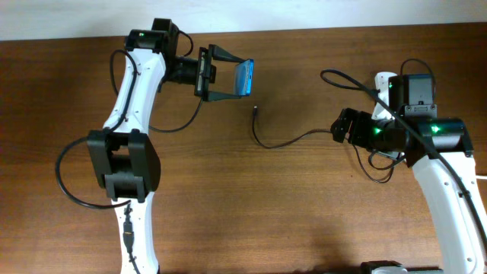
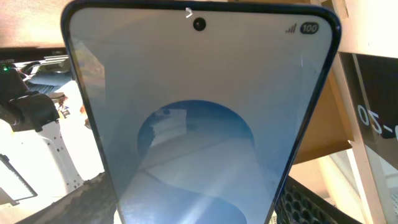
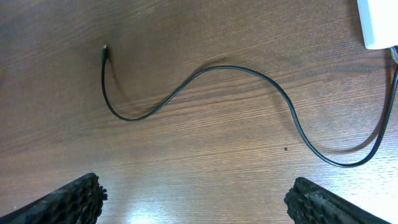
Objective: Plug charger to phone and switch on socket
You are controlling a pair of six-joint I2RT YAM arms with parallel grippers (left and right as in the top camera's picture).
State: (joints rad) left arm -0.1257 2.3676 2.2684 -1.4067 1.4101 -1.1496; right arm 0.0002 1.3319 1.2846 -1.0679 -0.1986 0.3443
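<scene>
Left hand (image 1: 243,79) pinching the phone (image 2: 199,124). Right hand (image 3: 194,200) spread and empty over the charger (image 3: 217,67), which lies loose on the tabletop (image 1: 304,213). I'm at cable pickup. Next I grab near the connector tip (image 3: 104,51) and line it up with the port.

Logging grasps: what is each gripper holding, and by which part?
The left gripper holds the phone by its two long side edges; the right gripper is open, holding nothing.

Layout: phone (image 1: 244,77) in left hand (image 1: 247,78), above desk (image 1: 304,213), rear left. Charger (image 3: 236,66) lies on desk at centre, tip toward phone. Socket (image 3: 379,25) rear right.
</scene>
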